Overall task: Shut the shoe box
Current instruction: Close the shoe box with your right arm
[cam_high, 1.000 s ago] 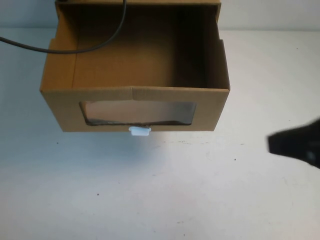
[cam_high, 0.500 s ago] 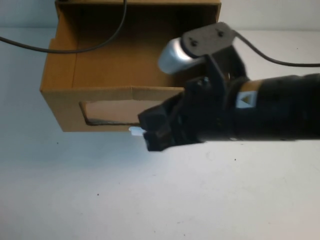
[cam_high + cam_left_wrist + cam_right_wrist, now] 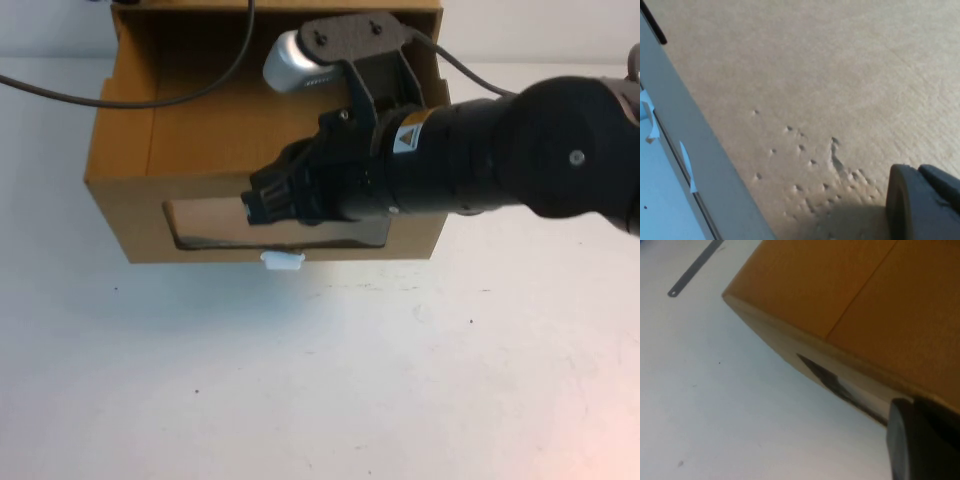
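Observation:
The shoe box [image 3: 130,205] is a brown cardboard drawer pulled out toward me, open on top. Its front has a clear window [image 3: 205,226] and a small white pull tab [image 3: 282,262] under it. My right gripper [image 3: 258,208] reaches in from the right and sits shut against the front panel at the window, just above the tab. In the right wrist view the box [image 3: 840,285] fills the far side beyond that gripper [image 3: 912,412]. My left gripper [image 3: 921,175] is out of the high view; it sits shut close over a dented cardboard surface [image 3: 815,75].
A black cable [image 3: 150,100] hangs across the open drawer from the back. The box's outer sleeve [image 3: 425,8] stands at the far edge. White table [image 3: 300,380] lies in front of the box. A thin grey strip [image 3: 692,272] lies on the table.
My right arm swept in from the right edge across the box front. Its gripper rose from tab level to the window. The box has not visibly moved.

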You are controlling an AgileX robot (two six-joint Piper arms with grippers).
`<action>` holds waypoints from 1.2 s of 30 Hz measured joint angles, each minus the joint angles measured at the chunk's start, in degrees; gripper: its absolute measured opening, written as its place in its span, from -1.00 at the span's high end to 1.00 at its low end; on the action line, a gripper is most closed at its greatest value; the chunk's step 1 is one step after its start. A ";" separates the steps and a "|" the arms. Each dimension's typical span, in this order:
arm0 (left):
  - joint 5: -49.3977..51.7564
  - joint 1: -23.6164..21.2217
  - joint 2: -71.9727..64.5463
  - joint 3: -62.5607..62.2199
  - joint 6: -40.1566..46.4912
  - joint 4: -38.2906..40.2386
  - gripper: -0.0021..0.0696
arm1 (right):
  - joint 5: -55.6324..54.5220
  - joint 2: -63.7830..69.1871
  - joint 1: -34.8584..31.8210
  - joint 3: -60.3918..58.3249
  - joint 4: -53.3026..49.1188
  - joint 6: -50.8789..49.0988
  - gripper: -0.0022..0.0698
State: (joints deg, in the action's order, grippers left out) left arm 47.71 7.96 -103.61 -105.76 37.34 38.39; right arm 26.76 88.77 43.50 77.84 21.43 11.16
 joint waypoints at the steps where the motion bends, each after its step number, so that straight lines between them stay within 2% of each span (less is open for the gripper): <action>1: 0.00 0.00 0.00 0.00 0.00 0.00 0.95 | 0.01 0.26 -0.39 0.41 0.00 0.00 0.97; 23: -0.10 0.00 0.00 0.00 0.00 0.00 0.95 | 5.48 3.21 -2.50 4.04 1.92 0.11 0.97; 36: -0.10 0.00 0.00 0.00 0.00 0.00 0.95 | -3.48 5.77 -3.84 4.16 1.92 0.11 0.97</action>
State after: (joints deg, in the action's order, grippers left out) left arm 47.61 7.96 -103.61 -105.76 37.34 38.39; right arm 23.28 94.54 39.65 82.00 23.35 11.26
